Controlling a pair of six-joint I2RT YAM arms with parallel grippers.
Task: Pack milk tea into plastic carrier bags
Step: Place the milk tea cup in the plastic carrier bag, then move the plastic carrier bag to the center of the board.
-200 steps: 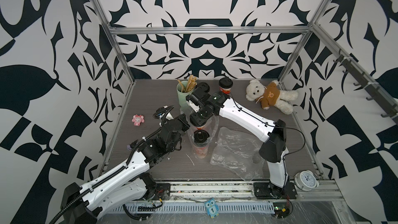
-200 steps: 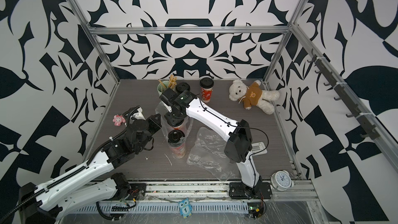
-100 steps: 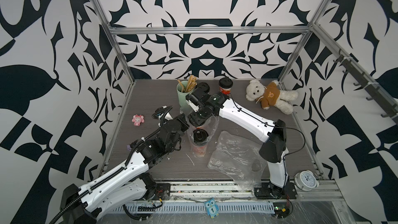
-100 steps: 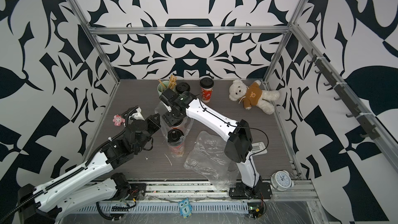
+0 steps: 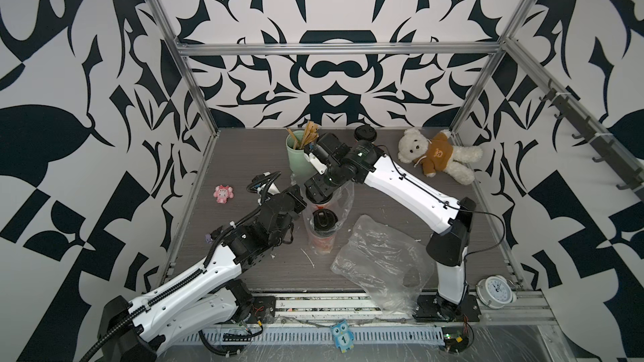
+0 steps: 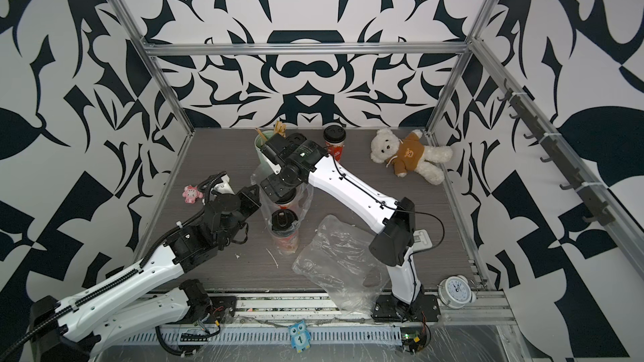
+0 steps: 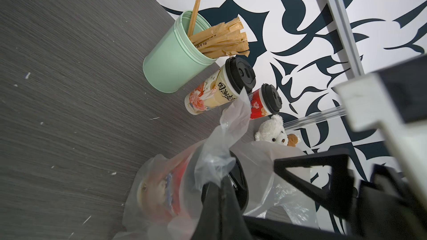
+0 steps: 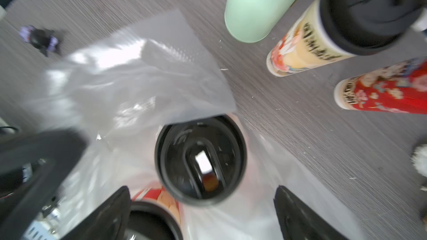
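Plastic bag [image 7: 212, 158] in left jaws; right agape

The right gripper [image 8: 201, 188] spreads its jaws wider around the bagged milk tea cup [image 8: 199, 158], while the loose carrier bag [image 5: 376, 262] slides toward the front rail [image 5: 348, 302].

Bare table lies at the left around the pink toy [image 5: 223, 193], and at the right between the right arm [image 5: 400, 182] and the teddy bear [image 5: 435, 156]. Along the back the mint-green holder [image 5: 298, 161], cream-yellow cup [image 7: 212, 93] and red cup [image 6: 336, 150] stand close together (little gap between them). The upright bag [image 5: 345, 200] with its cups [image 5: 323, 219] blocks the middle; the flat bag [image 5: 380, 262] covers the front right, spilling over the edge.
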